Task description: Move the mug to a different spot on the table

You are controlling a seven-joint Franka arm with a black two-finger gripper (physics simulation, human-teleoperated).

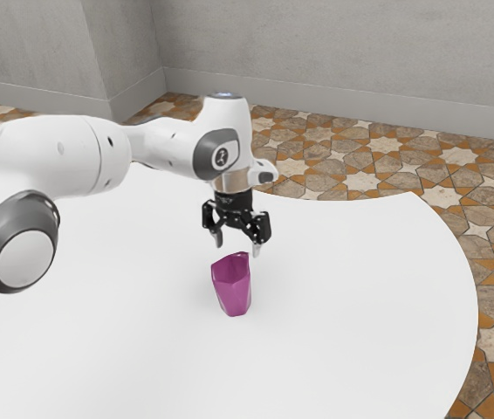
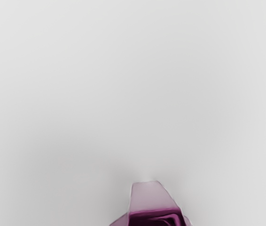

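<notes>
**Item: mug** [image 1: 231,284]. Magenta, faceted walls, narrowing toward the base. It stands upright on the white bench [image 1: 360,305], near its middle and well clear of the edges. From the wrist view, the mug [image 2: 154,207] sits just under the hand with its rim toward the camera.

**Contents:** the dark mouth shows nothing inside, so it is probably empty, though the bottom is not clearly seen.

**Handling (judged):** rigid and light. The smooth walls are likely slippery, and the narrow foot makes it easy to tip if nudged from one side. No handle can be made out. It is best taken across the upper body, with one finger on each of two opposite flat facets.

**Item: gripper** [image 1: 237,244]. Black, with two fingers spread apart and nothing between them. It hangs just above the mug's rim without touching it.

**Other containers:** none listed.
</notes>
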